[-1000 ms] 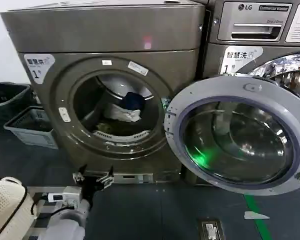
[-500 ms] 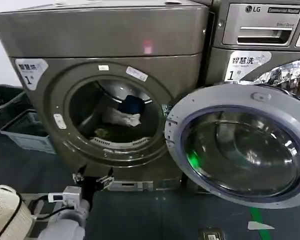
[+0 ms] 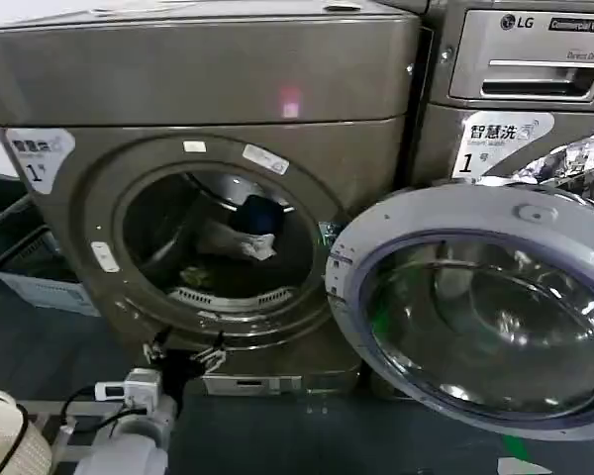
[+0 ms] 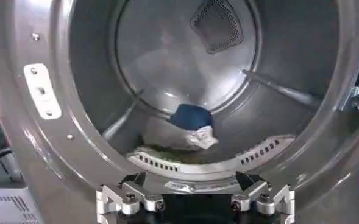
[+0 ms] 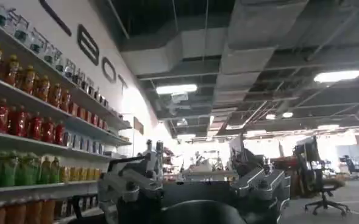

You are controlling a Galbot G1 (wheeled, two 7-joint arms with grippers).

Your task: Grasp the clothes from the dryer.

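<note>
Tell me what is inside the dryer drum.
In the dryer drum lie a dark blue piece on a white piece, with a yellow-green piece near the front lip. Anything beneath them is hidden.

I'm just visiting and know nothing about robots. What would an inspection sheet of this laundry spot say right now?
Surface: dark floor.
Job's things: bronze-grey front-loading dryer, round door swung open; dark blue cloth on white cloth, yellow-green cloth near the drum's front.
Clutter: grey baskets beside dryer; silver LG machine.
Grippers: left gripper open, low before the porthole; right gripper open, raised, aimed at the ceiling.
Cables: black cable by left arm.
Surroundings: shelves of bottled drinks.
</note>
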